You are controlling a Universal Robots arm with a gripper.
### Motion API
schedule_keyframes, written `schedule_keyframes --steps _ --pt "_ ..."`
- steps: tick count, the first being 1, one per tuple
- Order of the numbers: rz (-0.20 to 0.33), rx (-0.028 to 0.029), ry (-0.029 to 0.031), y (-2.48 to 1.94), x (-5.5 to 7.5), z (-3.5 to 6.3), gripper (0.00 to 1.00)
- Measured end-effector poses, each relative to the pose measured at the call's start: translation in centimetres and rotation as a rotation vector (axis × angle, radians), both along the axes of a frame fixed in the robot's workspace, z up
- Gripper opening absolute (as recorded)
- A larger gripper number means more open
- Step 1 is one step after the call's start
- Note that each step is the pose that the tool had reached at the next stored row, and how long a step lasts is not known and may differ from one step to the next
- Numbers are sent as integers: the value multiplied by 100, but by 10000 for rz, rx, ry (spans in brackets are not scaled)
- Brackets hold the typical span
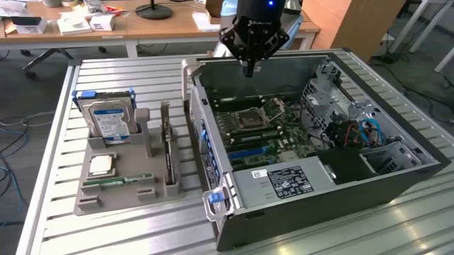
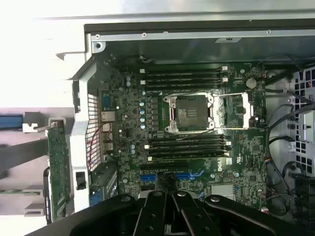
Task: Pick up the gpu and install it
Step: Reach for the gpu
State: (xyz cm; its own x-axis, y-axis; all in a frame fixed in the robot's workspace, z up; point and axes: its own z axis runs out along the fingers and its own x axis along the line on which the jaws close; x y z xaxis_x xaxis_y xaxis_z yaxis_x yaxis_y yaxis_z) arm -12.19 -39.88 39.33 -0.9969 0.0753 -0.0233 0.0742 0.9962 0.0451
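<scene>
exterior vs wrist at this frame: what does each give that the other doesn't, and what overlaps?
Exterior adds: the CPU chip and RAM stick lying in the tray, the power supply, the desks behind.
Wrist adds: a straight-down look at the board, with the coin cell.
Both: the gripper, shut and empty, above the open case; the motherboard; the empty CPU socket; the gpu upright in the tray beside the case wall, though in the wrist view only as a card edge, likely it.

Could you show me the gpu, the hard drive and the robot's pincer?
gpu (image 1: 169,149), exterior view, top edge of the upright card.
hard drive (image 1: 112,125), exterior view, blue-white label.
pincer (image 1: 248,70), exterior view, closed tips.
</scene>
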Motion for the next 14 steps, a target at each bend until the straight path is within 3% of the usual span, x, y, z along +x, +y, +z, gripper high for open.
schedule_keyframes --steps 14 --pt "-1 1 -1 0 -19 -1 11"
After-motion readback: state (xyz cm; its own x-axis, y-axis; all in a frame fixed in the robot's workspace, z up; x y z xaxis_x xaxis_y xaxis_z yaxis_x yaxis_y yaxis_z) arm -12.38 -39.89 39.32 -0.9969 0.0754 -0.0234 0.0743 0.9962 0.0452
